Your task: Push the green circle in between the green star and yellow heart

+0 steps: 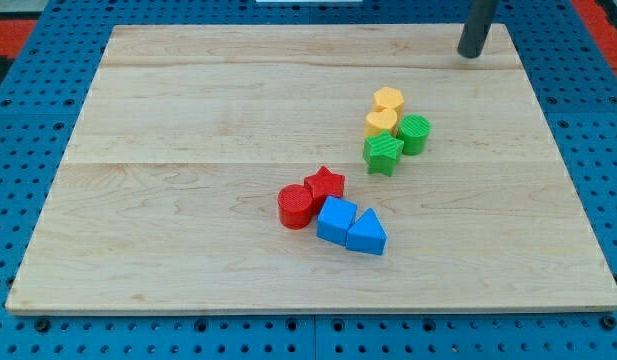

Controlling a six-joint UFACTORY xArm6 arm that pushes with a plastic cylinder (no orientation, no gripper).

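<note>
Board: the pale wooden board (188, 150) fills most of the view, lying on a blue pegboard (28, 130).
My rod: it comes down from the view's top right, dark and straight; I have no jaws to spread or press, and it holds nothing.
My tip (471, 54): rests near the board's top right edge, well apart from every block, up and to the right of the green and yellow cluster.
Blue pair: a blue cube-like block (335, 219) touches a blue triangle (367, 234) on its right.
Red pair: a red cylinder (295, 207) and a red star (325, 184), touching, just left of the blue pair.
Green star (383, 153): lowest in the right cluster.
Green circle (414, 133): just right of the yellow heart (380, 123), touching the green star's upper right.
Yellow hexagon (388, 100): directly above the heart, touching it.
</note>
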